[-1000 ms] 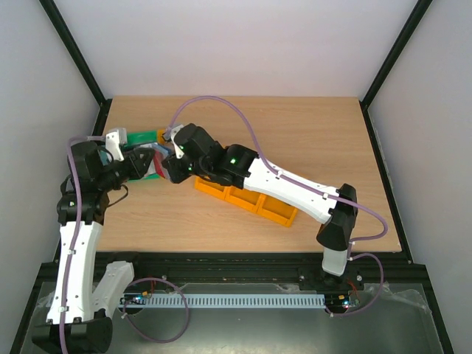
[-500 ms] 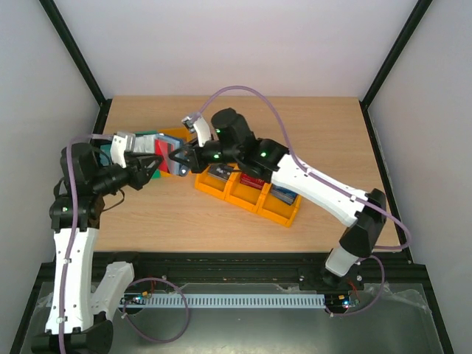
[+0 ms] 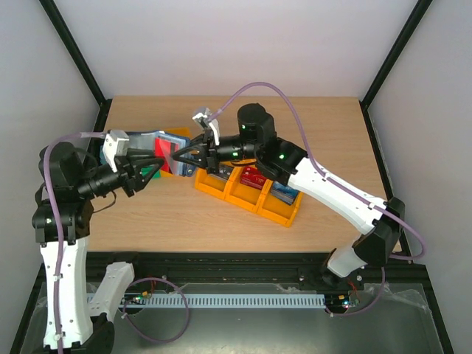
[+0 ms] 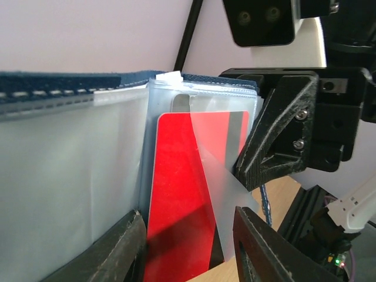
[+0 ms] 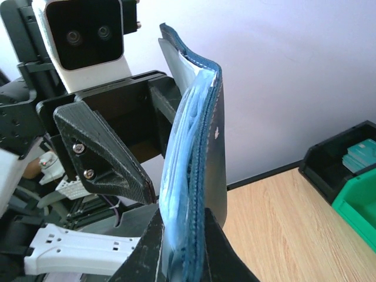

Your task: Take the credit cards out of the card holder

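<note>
The dark navy card holder [image 5: 202,135] stands upright in the air, pinched at its lower end by my right gripper [image 5: 185,249], which is shut on it. In the left wrist view its pale pockets [image 4: 70,170] face the camera, with a red credit card [image 4: 182,194] sitting in a clear sleeve. My left gripper [image 4: 188,249] is open, its two fingers either side of the red card's lower part. In the top view both grippers meet at the table's left: the left gripper [image 3: 156,165], the right gripper [image 3: 183,156], and the holder [image 3: 171,150] between them.
The orange three-compartment tray [image 3: 237,199] lies mid-table under the right arm, with a dark, a red and a blue card in its compartments. A black bin [image 5: 341,155] and a green bin [image 5: 359,207] stand at the far left behind the grippers.
The right arm has lifted the holder higher, uncovering more of the tray. The left gripper has risen and followed the holder.
</note>
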Robot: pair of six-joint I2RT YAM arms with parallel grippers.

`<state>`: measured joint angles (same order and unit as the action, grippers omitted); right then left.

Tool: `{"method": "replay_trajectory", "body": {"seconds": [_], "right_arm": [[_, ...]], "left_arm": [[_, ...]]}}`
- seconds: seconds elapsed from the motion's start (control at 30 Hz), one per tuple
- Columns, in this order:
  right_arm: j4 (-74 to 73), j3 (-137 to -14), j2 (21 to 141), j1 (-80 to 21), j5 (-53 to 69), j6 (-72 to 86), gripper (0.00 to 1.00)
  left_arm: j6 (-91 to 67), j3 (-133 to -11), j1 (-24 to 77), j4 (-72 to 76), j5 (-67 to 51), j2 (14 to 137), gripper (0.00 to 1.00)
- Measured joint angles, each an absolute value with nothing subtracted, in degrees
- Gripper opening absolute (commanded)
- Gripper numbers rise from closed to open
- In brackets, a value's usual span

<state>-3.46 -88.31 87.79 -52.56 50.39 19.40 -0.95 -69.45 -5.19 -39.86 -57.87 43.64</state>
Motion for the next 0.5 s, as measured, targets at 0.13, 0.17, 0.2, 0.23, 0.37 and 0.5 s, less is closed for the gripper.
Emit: {"method": "replay_trajectory", "body": {"seconds": [0.13, 0.17, 0.2, 0.23, 0.37, 0.5], "right_arm": [[-2.2, -87.4, 86.4, -52.3, 53.1, 18.0, 0.01], [-2.2, -87.2, 86.1, -52.2, 53.5, 17.6, 0.02], [-2.1, -86.9, 85.6, -52.2, 54.0, 17.0, 0.02], [-2.0, -86.7, 85.1, -52.2, 54.4, 16.6, 0.02], [-1.7, -86.1, 84.1, -52.2, 55.9, 15.5, 0.02], [-0.8, -85.5, 83.4, -52.2, 55.4, 15.9, 0.02]], "left_arm": [[-0.3, -71.2, -5.2, -40.7, -60.1, 43.7, 0.44], [-0.3, -71.6, -5.2, -40.8, -60.9, 43.7, 0.45], [-0.3, -71.8, -5.2, -40.7, -61.6, 43.7, 0.46], [-0.5, -72.0, -5.2, -40.6, -62.6, 43.7, 0.46], [-2.7, -72.1, -5.2, -39.1, -66.1, 43.8, 0.44], [-6.0, -71.4, -5.4, -35.6, -69.0, 44.2, 0.34]]}}
